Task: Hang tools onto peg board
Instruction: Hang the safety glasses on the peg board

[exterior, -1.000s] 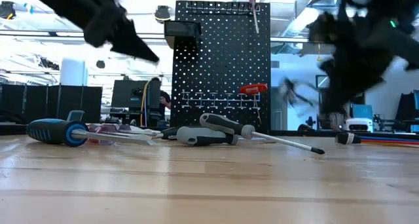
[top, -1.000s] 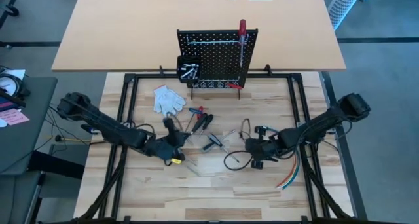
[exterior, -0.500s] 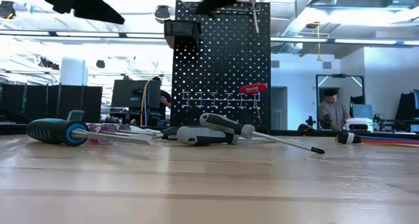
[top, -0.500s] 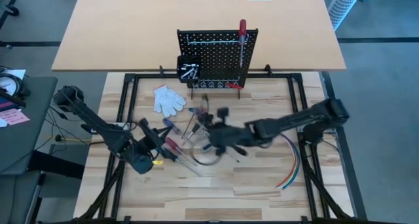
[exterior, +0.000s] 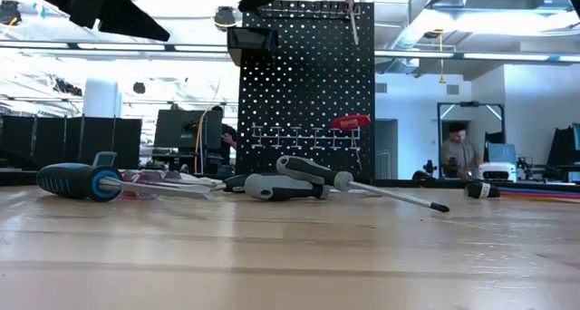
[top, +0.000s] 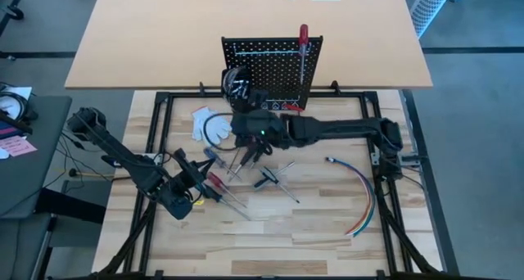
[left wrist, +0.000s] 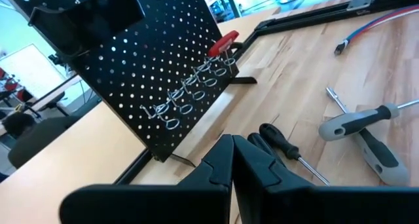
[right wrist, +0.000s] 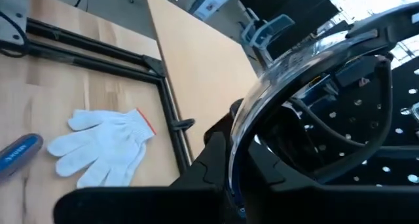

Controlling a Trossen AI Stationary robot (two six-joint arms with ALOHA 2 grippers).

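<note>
The right gripper (top: 239, 123), jaws clenched on clear safety glasses (right wrist: 314, 86), reaches toward the peg board (top: 270, 63) (left gripper (top: 199, 169) clenched, idle).

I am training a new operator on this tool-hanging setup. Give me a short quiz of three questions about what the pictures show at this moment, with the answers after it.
1. True or false: a red-handled screwdriver hangs on the peg board.
2. What does the right gripper hold beside the board's bin? A) a hammer B) clear safety glasses C) a cup
3. Fill in: the fingers of the left gripper, well above the tools on the table, are ____ with nothing between them.

Key: 1 true; 2 B; 3 shut.
</note>
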